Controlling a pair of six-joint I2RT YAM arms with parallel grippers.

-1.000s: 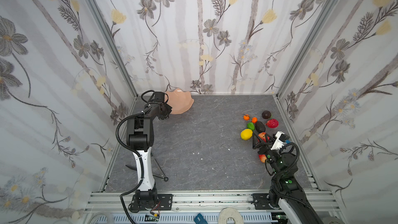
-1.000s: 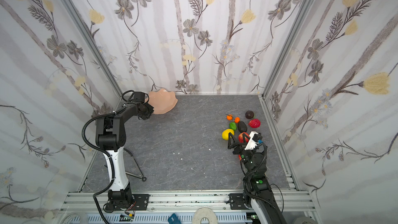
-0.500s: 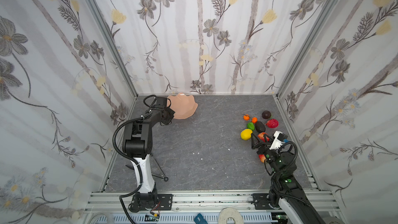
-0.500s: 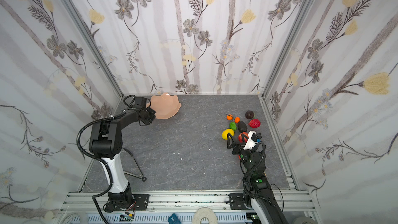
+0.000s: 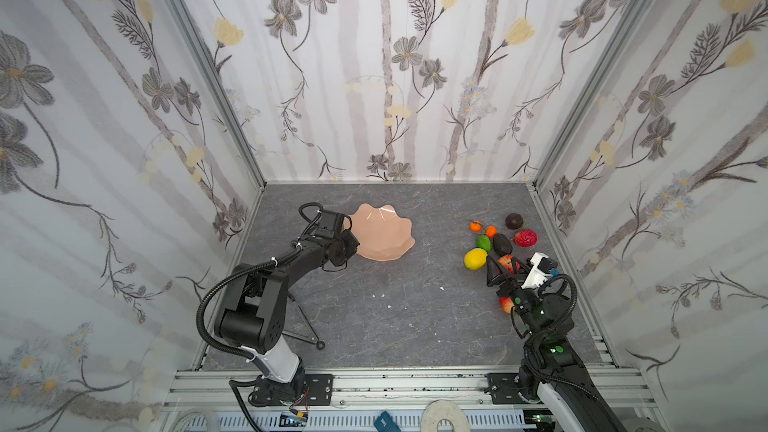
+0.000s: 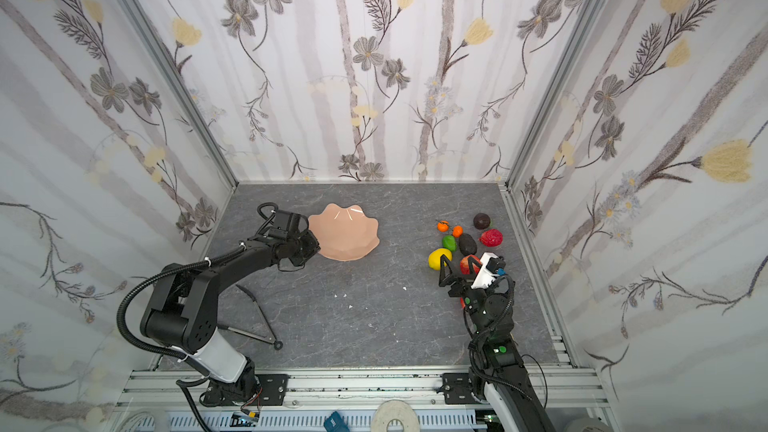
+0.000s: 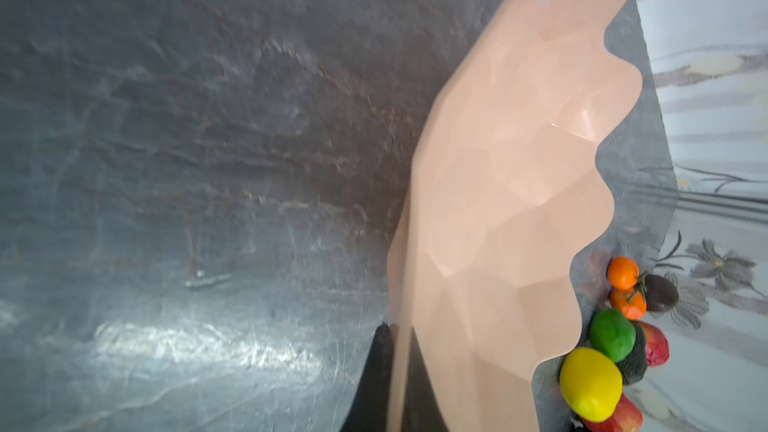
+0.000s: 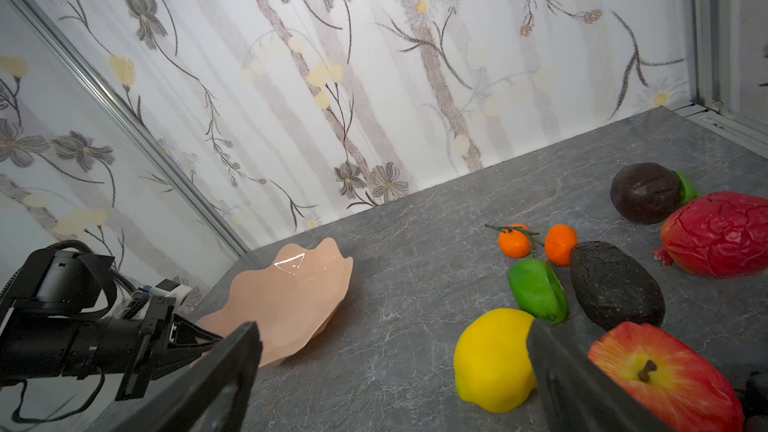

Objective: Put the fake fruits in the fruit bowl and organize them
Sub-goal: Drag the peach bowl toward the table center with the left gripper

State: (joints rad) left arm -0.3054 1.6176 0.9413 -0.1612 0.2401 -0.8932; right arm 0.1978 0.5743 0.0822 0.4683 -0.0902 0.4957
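**Fig. 1. Both top views, with wrist insets.**

**Trainee:** Where is the fruit bowl (image 5: 384, 234)?

**Operator:** Left of centre on the grey table (image 5: 395, 309). I have the left gripper (image 5: 352, 243) pressed together on the scalloped rim at the bowl's left edge. In the left wrist inset, its black fingers (image 7: 374, 371) pinch the thin wall from both sides.

**Trainee:** And the fake fruits?

**Operator:** All are outside the bowl, clustered at middle right and well apart from it: lemon (image 5: 475, 258), lime (image 5: 483, 242), avocado (image 5: 502, 244), oranges (image 5: 476, 226), a dark round fruit (image 5: 514, 221) and a red knobbly fruit (image 5: 525, 238). My right gripper (image 5: 502, 273) hovers with its jaws spread wide, holding nothing, just beside the lemon and a red apple (image 5: 506, 261). I see a second apple (image 5: 506, 305) partly hidden under that arm.
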